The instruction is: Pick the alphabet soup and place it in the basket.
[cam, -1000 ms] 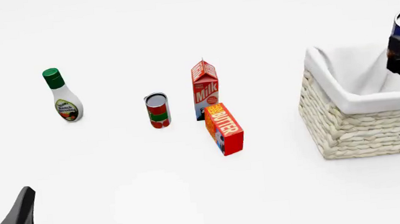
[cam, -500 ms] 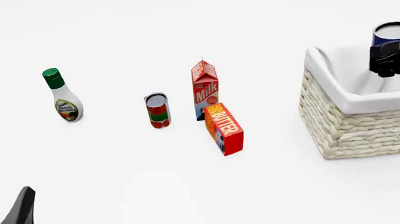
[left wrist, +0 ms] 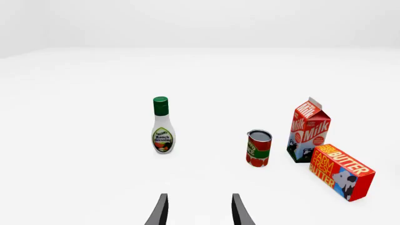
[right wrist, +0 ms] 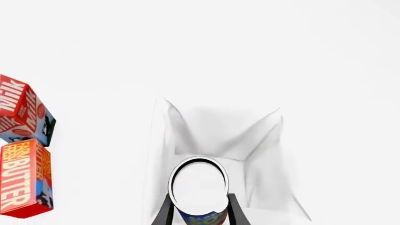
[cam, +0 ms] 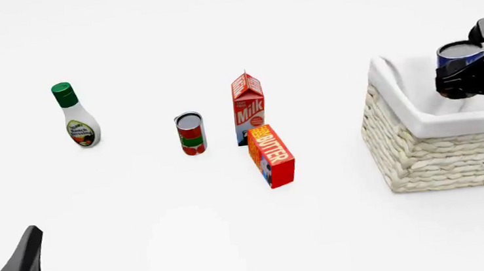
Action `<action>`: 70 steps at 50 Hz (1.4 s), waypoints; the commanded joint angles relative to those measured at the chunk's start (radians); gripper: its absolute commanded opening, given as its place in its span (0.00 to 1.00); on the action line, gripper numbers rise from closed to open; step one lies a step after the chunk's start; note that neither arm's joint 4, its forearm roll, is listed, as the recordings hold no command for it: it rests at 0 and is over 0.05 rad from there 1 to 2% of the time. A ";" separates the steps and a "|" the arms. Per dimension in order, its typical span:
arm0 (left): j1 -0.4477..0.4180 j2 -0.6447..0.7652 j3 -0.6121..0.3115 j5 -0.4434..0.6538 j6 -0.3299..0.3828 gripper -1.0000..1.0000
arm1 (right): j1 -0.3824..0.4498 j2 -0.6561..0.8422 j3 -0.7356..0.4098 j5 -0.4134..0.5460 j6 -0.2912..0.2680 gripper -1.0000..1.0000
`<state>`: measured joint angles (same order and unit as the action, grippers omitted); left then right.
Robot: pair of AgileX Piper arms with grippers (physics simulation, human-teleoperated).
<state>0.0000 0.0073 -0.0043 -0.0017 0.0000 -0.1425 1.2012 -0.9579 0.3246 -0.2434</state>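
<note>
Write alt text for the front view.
The right gripper holds the alphabet soup above the basket at right. A ranch bottle, red-green can, milk carton and butter box stand mid-table.

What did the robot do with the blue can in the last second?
The right gripper, still shut on the soup can, carried it leftward and down, from over the basket's right part to lower over its inside. It has not let go. The left gripper, dressing bottle, red can, milk carton and butter box stayed put.
</note>
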 commanded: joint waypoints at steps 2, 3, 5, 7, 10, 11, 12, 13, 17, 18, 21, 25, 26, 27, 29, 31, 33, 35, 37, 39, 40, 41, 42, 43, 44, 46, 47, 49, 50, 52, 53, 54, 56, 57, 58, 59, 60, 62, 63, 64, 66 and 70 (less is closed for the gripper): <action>0.000 0.000 0.000 0.000 0.000 1.00 | 0.007 0.056 -0.050 0.035 -0.004 0.00; 0.000 0.000 0.000 0.000 0.000 1.00 | 0.007 0.059 -0.054 0.038 -0.003 0.00; 0.000 0.000 0.000 0.000 0.000 1.00 | 0.002 0.068 -0.060 0.038 -0.008 0.00; 0.000 0.000 0.000 0.000 0.000 1.00 | 0.002 0.073 -0.061 0.040 -0.009 0.00; 0.000 0.000 0.000 0.000 0.000 1.00 | 0.001 0.080 -0.061 0.041 -0.010 0.00; 0.000 0.000 0.000 0.000 0.000 1.00 | -0.002 0.085 -0.063 0.040 -0.012 0.00; 0.000 0.000 0.000 0.000 0.000 1.00 | -0.004 0.089 -0.065 0.041 -0.013 0.00; 0.000 0.000 0.000 0.000 0.000 1.00 | -0.004 0.091 -0.066 0.041 -0.013 0.00; 0.000 0.000 0.000 0.000 0.000 1.00 | -0.002 0.101 -0.072 0.046 -0.014 0.00; 0.000 0.000 0.000 0.000 0.000 1.00 | -0.003 0.105 -0.072 0.047 -0.016 0.00; 0.000 0.000 0.000 0.000 0.000 1.00 | -0.003 0.111 -0.067 0.046 -0.016 0.00; 0.000 0.000 0.000 0.000 0.000 1.00 | -0.007 0.117 -0.056 0.044 -0.017 0.00; 0.000 0.000 0.000 0.000 0.000 1.00 | -0.009 0.118 -0.055 0.044 -0.017 0.00; 0.000 0.000 0.000 0.000 0.000 1.00 | -0.012 0.120 -0.054 0.043 -0.017 0.00; 0.000 0.000 0.000 0.000 0.000 1.00 | -0.018 0.125 -0.052 0.041 -0.020 0.00; 0.000 0.000 0.000 0.000 0.000 1.00 | -0.023 0.131 -0.054 0.039 -0.022 0.00; 0.000 0.000 0.000 0.000 0.000 1.00 | -0.025 0.136 -0.051 0.035 -0.022 0.00; 0.000 0.000 0.000 0.000 0.000 1.00 | -0.027 0.142 -0.048 0.031 -0.023 0.00; 0.000 0.000 0.000 0.000 0.000 1.00 | -0.027 0.145 -0.048 0.029 -0.022 0.00; 0.000 0.000 0.000 0.000 0.000 1.00 | -0.027 0.148 -0.046 0.026 -0.021 0.00; 0.000 0.000 0.000 0.000 0.000 1.00 | -0.028 0.150 -0.046 0.025 -0.021 0.00; 0.000 0.000 0.000 0.000 0.000 1.00 | -0.028 0.150 -0.046 0.025 -0.021 0.00; 0.000 0.000 0.000 0.000 0.000 1.00 | -0.029 0.151 -0.047 0.025 -0.021 0.00; 0.000 0.000 0.000 0.000 0.000 1.00 | -0.030 0.150 -0.047 0.026 -0.020 0.00; 0.000 0.000 0.000 0.000 0.000 1.00 | -0.032 0.150 -0.048 0.026 -0.021 0.00; 0.000 0.000 0.000 0.000 0.000 1.00 | -0.033 0.151 -0.047 0.026 -0.022 0.00; 0.000 0.000 0.000 0.000 0.000 1.00 | -0.034 0.153 -0.046 0.024 -0.022 0.00; 0.000 0.000 0.000 0.000 0.000 1.00 | -0.034 0.156 -0.045 0.022 -0.021 0.00; 0.000 0.000 0.000 0.000 0.000 1.00 | -0.034 0.157 -0.045 0.021 -0.021 0.00; 0.000 0.000 0.000 0.000 0.000 1.00 | -0.033 0.161 -0.046 0.019 -0.020 0.00; 0.000 0.000 0.000 0.000 0.000 1.00 | -0.032 0.162 -0.047 0.019 -0.019 0.00; 0.000 0.000 0.000 0.000 0.000 1.00 | -0.032 0.162 -0.047 0.019 -0.019 0.00; 0.000 0.000 0.000 0.000 0.000 1.00 | -0.032 0.168 -0.051 0.017 -0.020 0.00; 0.000 0.000 0.000 0.000 0.000 1.00 | -0.032 0.170 -0.052 0.015 -0.019 0.00; 0.000 0.000 0.000 0.000 0.000 1.00 | -0.032 0.172 -0.051 0.013 -0.020 0.00; 0.000 0.000 0.000 0.000 0.000 1.00 | -0.032 0.172 -0.050 0.013 -0.019 0.00; 0.000 0.000 0.000 0.000 0.000 1.00 | -0.032 0.173 -0.049 0.013 -0.019 0.00; 0.000 0.000 0.000 0.000 0.000 1.00 | -0.031 0.173 -0.050 0.012 -0.018 0.00; 0.000 0.000 0.000 0.000 0.000 1.00 | -0.030 0.174 -0.050 0.013 -0.017 0.00; 0.000 0.000 0.000 0.000 0.000 1.00 | -0.031 0.177 -0.051 0.012 -0.018 0.00; 0.000 0.000 0.000 0.000 0.000 1.00 | -0.035 0.182 -0.054 0.010 -0.020 0.00; 0.000 0.000 0.000 0.000 0.000 1.00 | -0.032 0.183 -0.056 0.011 -0.018 1.00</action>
<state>0.0000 0.0073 -0.0043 -0.0017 0.0000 -0.1749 1.3785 -1.0027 0.3414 -0.2809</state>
